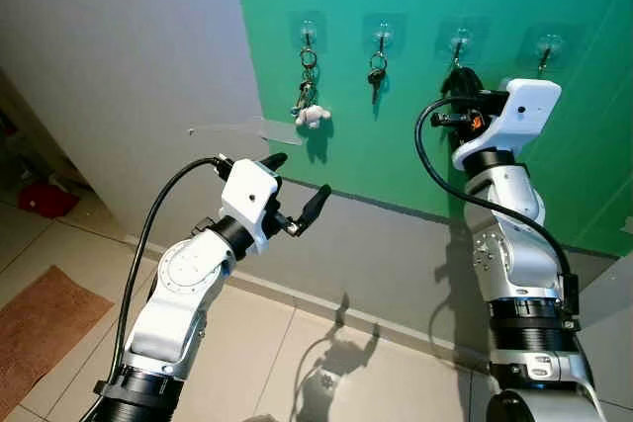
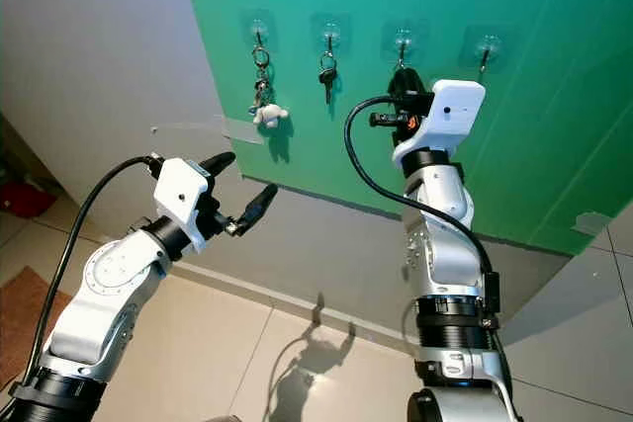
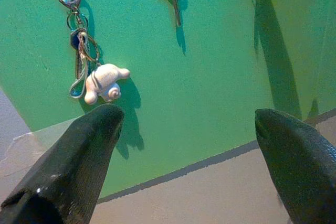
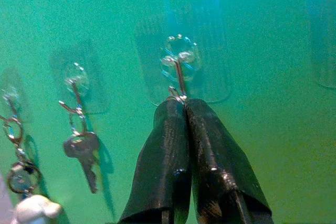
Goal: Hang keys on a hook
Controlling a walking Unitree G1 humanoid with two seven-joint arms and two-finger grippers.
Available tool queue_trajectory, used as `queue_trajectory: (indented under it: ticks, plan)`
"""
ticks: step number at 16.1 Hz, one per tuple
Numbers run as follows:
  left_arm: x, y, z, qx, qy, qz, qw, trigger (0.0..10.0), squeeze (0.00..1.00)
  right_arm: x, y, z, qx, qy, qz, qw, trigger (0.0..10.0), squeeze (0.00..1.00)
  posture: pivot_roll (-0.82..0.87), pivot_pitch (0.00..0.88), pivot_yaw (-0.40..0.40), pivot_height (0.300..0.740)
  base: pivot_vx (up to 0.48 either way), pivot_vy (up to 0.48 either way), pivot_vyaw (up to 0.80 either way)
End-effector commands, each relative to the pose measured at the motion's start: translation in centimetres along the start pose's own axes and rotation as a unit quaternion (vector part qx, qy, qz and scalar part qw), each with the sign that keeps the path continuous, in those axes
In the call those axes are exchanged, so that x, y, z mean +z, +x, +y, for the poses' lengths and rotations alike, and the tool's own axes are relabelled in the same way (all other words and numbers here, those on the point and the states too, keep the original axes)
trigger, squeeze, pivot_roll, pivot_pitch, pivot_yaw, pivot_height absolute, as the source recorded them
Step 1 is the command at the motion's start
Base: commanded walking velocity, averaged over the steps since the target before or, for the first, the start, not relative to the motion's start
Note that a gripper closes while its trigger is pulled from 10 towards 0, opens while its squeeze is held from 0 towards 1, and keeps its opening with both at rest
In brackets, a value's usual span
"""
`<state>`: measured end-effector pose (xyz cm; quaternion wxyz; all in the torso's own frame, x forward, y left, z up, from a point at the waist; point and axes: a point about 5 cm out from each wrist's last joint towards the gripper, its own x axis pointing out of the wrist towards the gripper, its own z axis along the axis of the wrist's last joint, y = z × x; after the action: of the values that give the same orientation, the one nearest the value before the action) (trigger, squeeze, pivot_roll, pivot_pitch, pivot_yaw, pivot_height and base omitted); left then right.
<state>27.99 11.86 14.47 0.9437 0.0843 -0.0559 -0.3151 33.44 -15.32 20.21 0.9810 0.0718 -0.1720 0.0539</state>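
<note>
At the third hook point(image 4: 179, 62), right gripper point(image 4: 185, 103) pinches closed just beneath.

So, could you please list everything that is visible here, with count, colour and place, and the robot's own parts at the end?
Board: one, green, on the grey wall.
Hooks: four, clear with metal prongs, in a row across the top of the board.
Key bunch with white charm: one, silver and white, hanging on the leftmost hook.
Single key: one, dark silver, hanging on the second hook.
Mat: one, brown, on the tiled floor at the left.
Red thing: one, on the floor at the far left; too blurred to name.
Left gripper: black fingers apart, below the key bunch.
Right gripper: black fingers together at the third hook's prong.
</note>
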Motion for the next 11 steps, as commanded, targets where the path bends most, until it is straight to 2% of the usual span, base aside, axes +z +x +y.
queue_trajectory:
  ticks: [1,8,11]
  plan:
    - [0.25,0.12,0.14,0.001,0.01,-0.004,1.0,10.0,0.0,0.59,0.0,0.21,0.006,0.008,-0.016,1.0,10.0,0.0,-0.04,0.0,0.078,0.74,0.0,0.0,0.0]
    - [0.29,-0.12,-0.22,-0.008,0.009,-0.006,1.0,10.0,0.0,0.95,0.13,0.49,0.016,0.031,-0.029,0.999,10.0,0.0,-0.02,0.0,0.077,0.74,0.0,0.0,0.0]
    - [0.82,-0.21,-0.54,-0.023,0.001,-0.027,0.999,10.0,0.0,1.15,0.35,0.44,0.01,0.04,-0.033,0.999,10.0,0.0,-0.02,0.0,0.08,0.74,0.0,0.0,0.0]
